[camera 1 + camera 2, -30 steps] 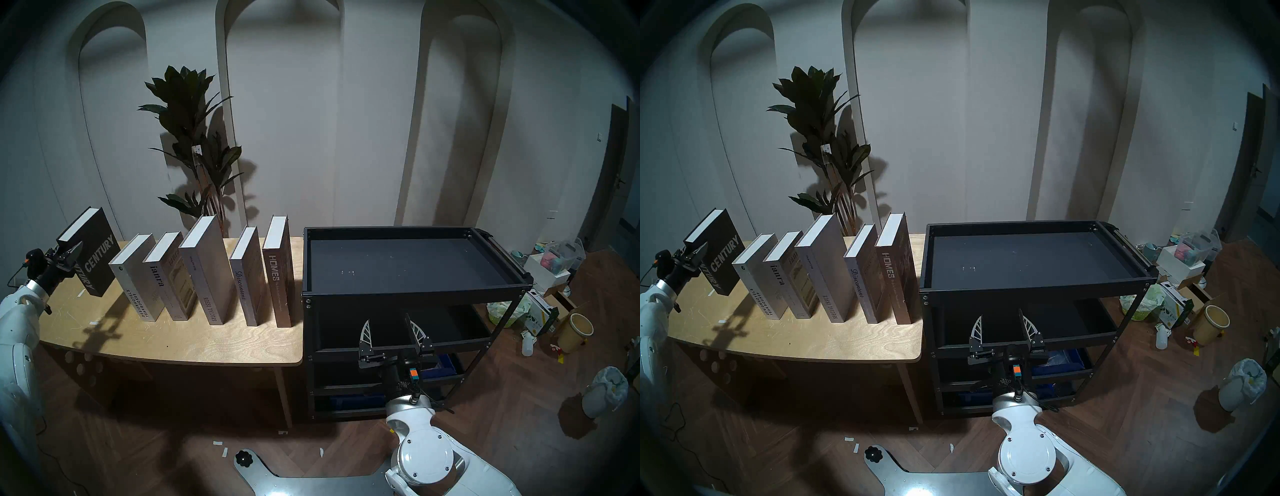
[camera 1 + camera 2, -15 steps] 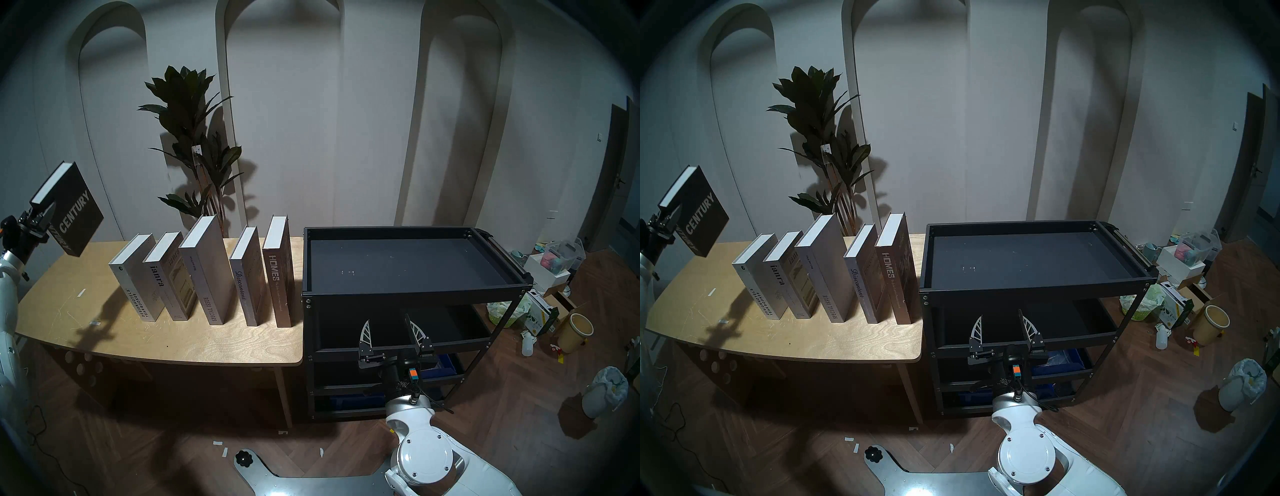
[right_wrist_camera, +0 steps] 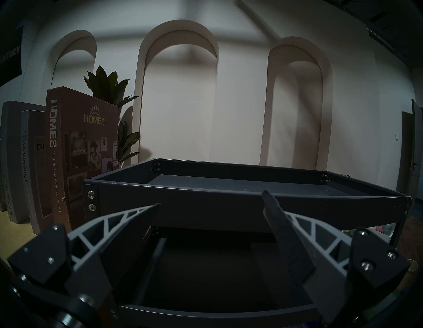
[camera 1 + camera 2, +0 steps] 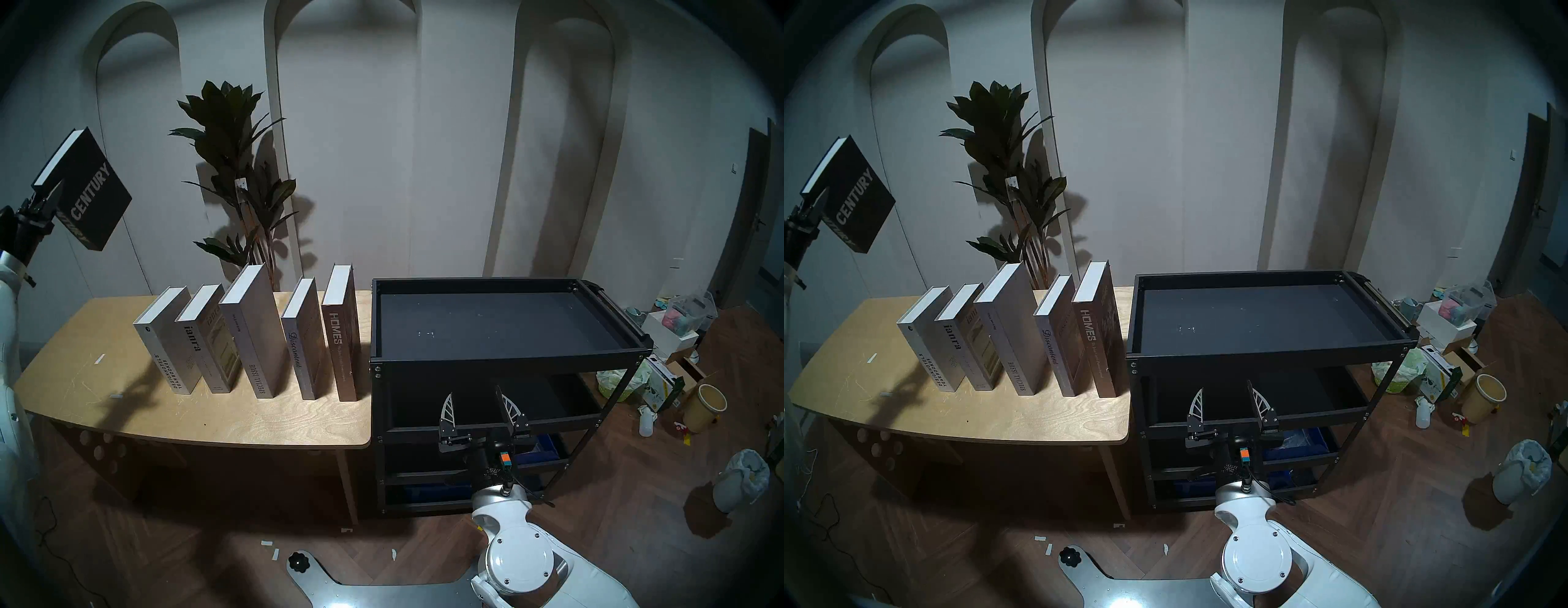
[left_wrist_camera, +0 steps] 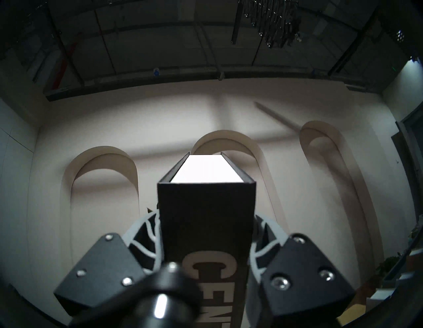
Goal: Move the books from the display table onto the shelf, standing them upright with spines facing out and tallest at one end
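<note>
The black "CENTURY" book (image 4: 87, 191) is held clamped by its spine end in the left gripper (image 4: 51, 199) at the upper left of the frame, tilted and well above the display table (image 4: 237, 416); the right gripper (image 4: 481, 409) is kept wide and empty low in front of the shelf (image 4: 509, 354), whose top tray is bare. A slip or twist could be caused by the heavy overhang beyond the fingers; on the carry rightward, the five books (image 4: 250, 335) standing in a leaning row could be clipped and toppled if too low a path is taken.

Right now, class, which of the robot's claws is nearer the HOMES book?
Right. The right claw hangs open just beyond the HOMES book, before the shelf; the left claw holds CENTURY high, far off.
</note>
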